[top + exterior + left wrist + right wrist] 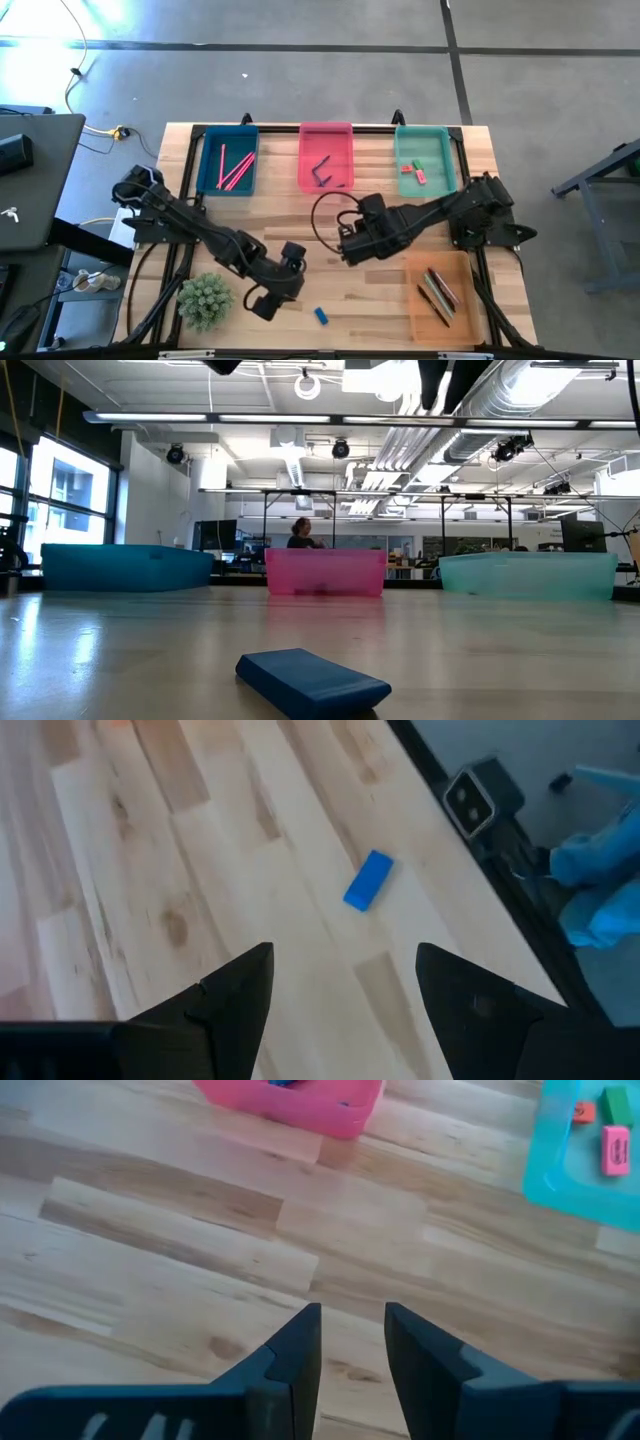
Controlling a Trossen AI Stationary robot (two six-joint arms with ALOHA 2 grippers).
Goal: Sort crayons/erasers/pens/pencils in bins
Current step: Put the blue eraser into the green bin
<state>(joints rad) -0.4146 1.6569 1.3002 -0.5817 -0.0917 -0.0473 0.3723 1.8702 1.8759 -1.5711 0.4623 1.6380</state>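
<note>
Pale wooden table (380,290), smooth; matt blue eraser (368,880), perhaps rubber.

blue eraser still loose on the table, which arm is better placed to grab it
Left. The left gripper is open beside the blue eraser; the right gripper is farther off, mid-table.

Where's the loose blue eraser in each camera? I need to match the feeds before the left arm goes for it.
High view: blue eraser on bare wood at the table's near edge, just right of the left claw.
Low view: close foreground, lying flat.
Left wrist view: ahead of the open claw, near the table edge.
Right wrist view: not in it.
Shared landmark: pink bin, behind the eraser in the low view.
</note>
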